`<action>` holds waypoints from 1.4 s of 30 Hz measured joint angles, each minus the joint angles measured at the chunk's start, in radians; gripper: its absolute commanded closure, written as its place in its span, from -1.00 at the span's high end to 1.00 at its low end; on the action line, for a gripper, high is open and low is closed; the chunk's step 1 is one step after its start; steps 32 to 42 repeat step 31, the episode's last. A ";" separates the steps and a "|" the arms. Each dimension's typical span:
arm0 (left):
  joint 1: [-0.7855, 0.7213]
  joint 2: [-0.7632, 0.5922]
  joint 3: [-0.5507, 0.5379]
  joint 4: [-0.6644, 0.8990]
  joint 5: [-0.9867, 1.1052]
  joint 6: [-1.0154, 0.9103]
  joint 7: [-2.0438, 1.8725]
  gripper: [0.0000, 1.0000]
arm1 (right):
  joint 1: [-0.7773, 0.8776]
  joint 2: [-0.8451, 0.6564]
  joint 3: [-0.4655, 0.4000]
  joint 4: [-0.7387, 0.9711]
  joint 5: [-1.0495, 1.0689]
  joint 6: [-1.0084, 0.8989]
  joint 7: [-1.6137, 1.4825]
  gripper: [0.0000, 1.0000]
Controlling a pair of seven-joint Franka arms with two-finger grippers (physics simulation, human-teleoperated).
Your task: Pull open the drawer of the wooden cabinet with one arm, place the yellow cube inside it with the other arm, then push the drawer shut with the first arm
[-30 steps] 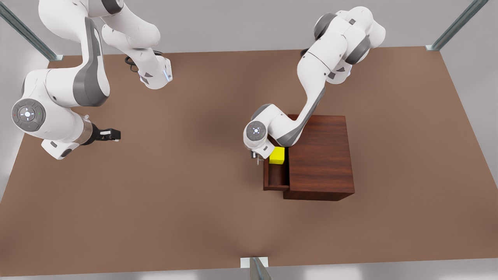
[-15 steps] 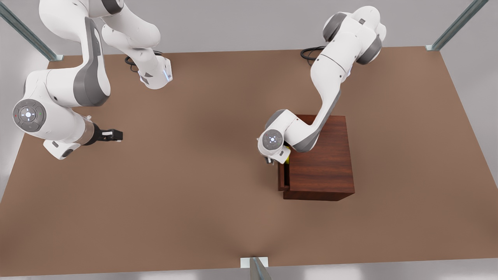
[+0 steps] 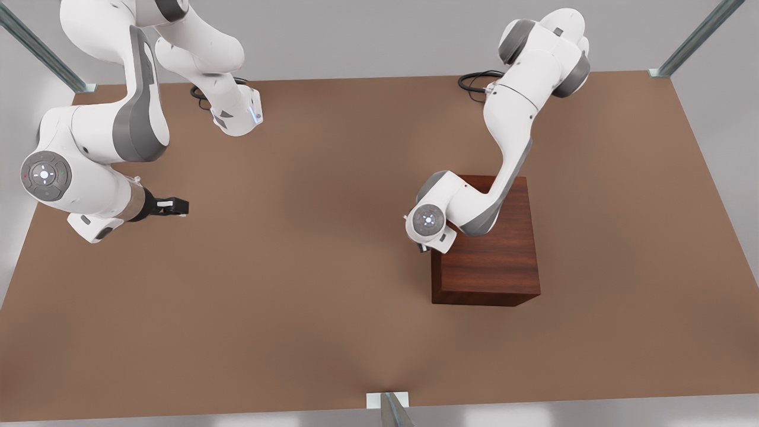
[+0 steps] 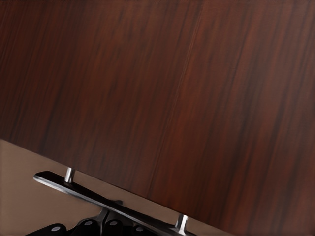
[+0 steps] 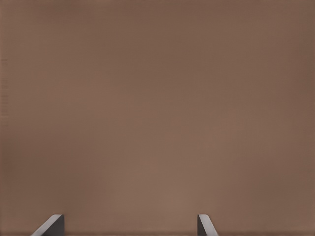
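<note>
Front view: I see the drawer (image 4: 147, 98) flush in the wooden cabinet (image 3: 492, 261); left tool (image 3: 424, 248), grip state undeterminable, at its handle (image 4: 113, 206); right tool (image 3: 178, 207) released, waiting at 9 o'clock.

We see the cabinet (image 3: 486, 255) as the only bulk on the table (image 3: 284, 308), with open brown surface on every side of it. Our left gripper (image 3: 423, 248) sits tight against its front at the handle (image 4: 108, 204), and that arm (image 3: 510, 148) crosses over its top. Our right gripper (image 3: 175, 206), fingers (image 5: 49, 227) spread, hangs over bare table well apart from it.
</note>
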 measured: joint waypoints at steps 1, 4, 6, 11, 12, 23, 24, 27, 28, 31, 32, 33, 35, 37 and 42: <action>0.003 0.000 -0.004 0.000 0.004 0.000 0.000 -0.57 | 0.001 0.000 0.000 0.000 0.000 0.000 0.001 1.00; 0.016 0.000 -0.029 0.005 0.016 0.004 -0.003 1.00 | 0.000 0.000 0.000 0.000 0.000 0.000 0.002 1.00; 0.034 0.001 -0.072 0.034 0.014 0.005 -0.005 1.00 | -0.001 0.000 0.000 0.000 0.001 0.000 0.003 1.00; 0.317 -0.044 -0.319 0.455 -0.013 -0.295 0.127 1.00 | -0.001 0.000 0.000 0.000 0.002 0.000 0.005 1.00; 0.368 -0.073 -0.349 0.494 0.020 -0.381 0.209 1.00 | -0.001 0.000 0.000 0.000 0.003 -0.001 0.006 1.00; 0.356 -0.495 0.043 0.104 0.048 -0.531 1.306 1.00 | -0.002 0.000 0.000 0.000 0.006 -0.001 0.008 1.00; 0.357 -0.496 0.043 0.108 0.029 -0.542 1.359 1.00 | -0.003 -0.001 0.000 -0.004 0.007 0.000 0.008 1.00; 0.354 -0.499 0.031 0.113 -0.002 -0.586 1.500 1.00 | -0.006 -0.016 0.000 -0.035 0.012 0.013 0.009 1.00; 0.355 -0.500 0.022 0.114 -0.008 -0.599 1.542 1.00 | -0.007 -0.017 -0.001 -0.037 0.013 0.017 0.009 1.00; 0.355 -0.500 0.012 0.114 -0.016 -0.627 1.655 1.00 | -0.001 -0.024 0.001 -0.024 0.011 0.025 0.009 1.00; 0.355 -0.500 0.012 0.114 -0.016 -0.627 1.655 1.00 | -0.001 -0.024 0.001 -0.024 0.011 0.025 0.009 1.00; 0.355 -0.500 0.012 0.114 -0.016 -0.627 1.655 1.00 | -0.001 -0.024 0.001 -0.024 0.011 0.025 0.009 1.00; 0.355 -0.500 0.012 0.114 -0.016 -0.627 1.655 1.00 | -0.001 -0.024 0.001 -0.024 0.011 0.025 0.009 1.00; 0.355 -0.500 0.012 0.114 -0.016 -0.627 1.655 1.00 | -0.001 -0.024 0.001 -0.024 0.011 0.025 0.009 1.00; 0.355 -0.500 0.012 0.114 -0.016 -0.627 1.655 1.00 | -0.001 -0.024 0.001 -0.024 0.011 0.025 0.009 1.00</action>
